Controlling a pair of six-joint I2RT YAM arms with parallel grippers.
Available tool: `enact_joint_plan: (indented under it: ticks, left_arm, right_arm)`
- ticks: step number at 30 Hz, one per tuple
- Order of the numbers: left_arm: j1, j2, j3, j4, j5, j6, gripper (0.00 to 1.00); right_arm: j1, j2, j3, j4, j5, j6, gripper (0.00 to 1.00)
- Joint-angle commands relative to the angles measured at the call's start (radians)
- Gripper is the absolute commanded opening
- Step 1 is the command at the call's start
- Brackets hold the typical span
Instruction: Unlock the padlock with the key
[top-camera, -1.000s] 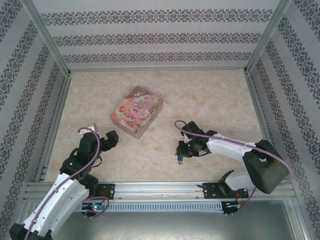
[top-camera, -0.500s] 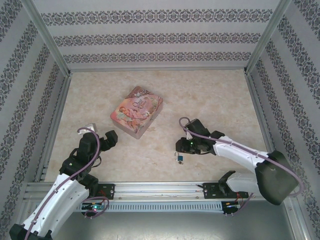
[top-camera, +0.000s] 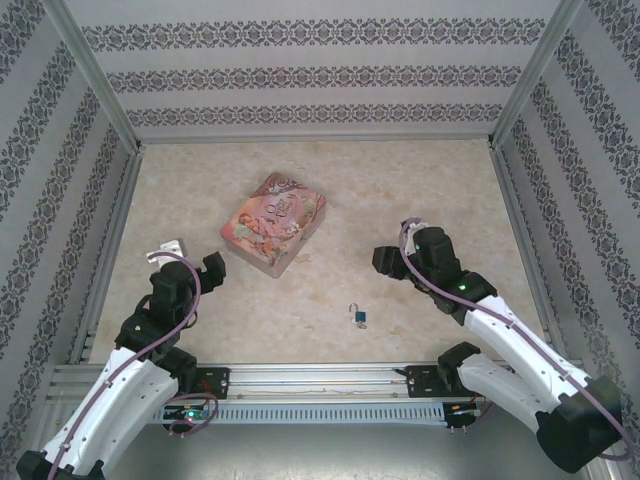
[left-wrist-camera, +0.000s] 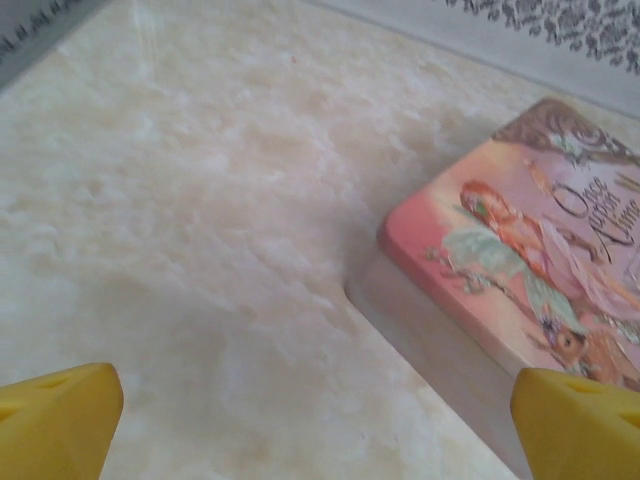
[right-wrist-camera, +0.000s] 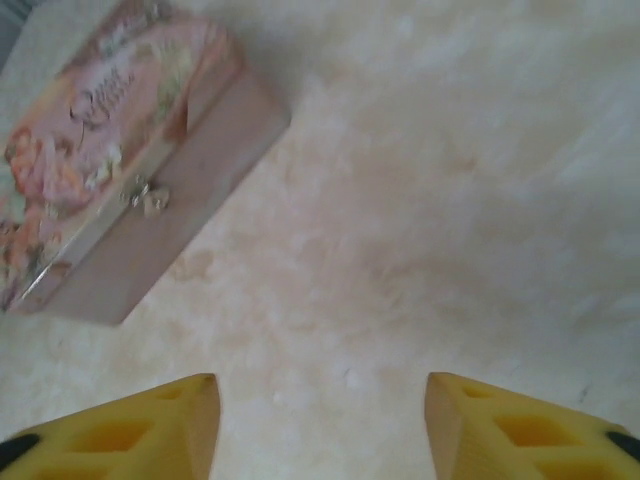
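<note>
One padlock (top-camera: 358, 316) lies alone on the pale marbled surface (top-camera: 430, 190), near the front edge and roughly midway between the two arms. Its silvery shackle points away from the arm bases and its small blue-teal body sits nearer to them. It is too small to tell whether anything sits in its keyhole. Nothing touches it.

One pink illustrated tin (top-camera: 273, 222) rests flat on the surface, lid closed, well apart from the padlock and farther back to the left. In the right wrist view a single small metal clasp (right-wrist-camera: 145, 195) shows on its side wall.

There are two tools, both released and grasping nothing. The left tool (top-camera: 207, 272) hangs just in front of the tin's near left corner. In its wrist view, its two yellow fingertips (left-wrist-camera: 55, 420) sit spread wide, with bare surface between them and the tin at upper right. The right tool (top-camera: 385, 262) hangs behind and to the right of the padlock, clear of it. Its two yellow fingers (right-wrist-camera: 520, 430) are likewise spread over bare surface.
</note>
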Motion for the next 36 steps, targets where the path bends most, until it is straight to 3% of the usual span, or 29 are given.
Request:
enact_joint_plan:
  ticks: [1, 7, 13, 18, 25, 34, 36]
  left_arm:
    - [0.004, -0.007, 0.024, 0.086, -0.113, 0.074, 0.99]
    - [0.006, 0.002, 0.013, 0.160, -0.211, 0.136, 0.99]
    - [0.029, 0.011, -0.030, 0.262, -0.271, 0.215, 0.99]
    - [0.081, 0.072, -0.063, 0.336, -0.271, 0.282, 0.99]
    - [0.209, 0.189, -0.086, 0.391, -0.151, 0.286, 0.99]
    - [0.323, 0.335, -0.105, 0.502, -0.068, 0.258, 0.99]
    - [0.332, 0.364, -0.105, 0.529, -0.059, 0.261, 0.99]
  right_arm:
    - [-0.022, -0.038, -0.002, 0.079, 0.111, -0.094, 0.67]
    - [-0.055, -0.076, -0.031, 0.156, 0.179, -0.218, 0.98]
    - [-0.090, -0.098, -0.086, 0.252, 0.263, -0.394, 0.98]
    - [-0.158, -0.120, -0.221, 0.436, 0.363, -0.432, 0.98]
    - [-0.287, -0.080, -0.364, 0.592, 0.330, -0.432, 0.98]
    - [-0.318, 0.095, -0.446, 0.907, 0.241, -0.448, 0.98]
    - [-0.326, 0.151, -0.471, 1.051, 0.220, -0.452, 0.98]
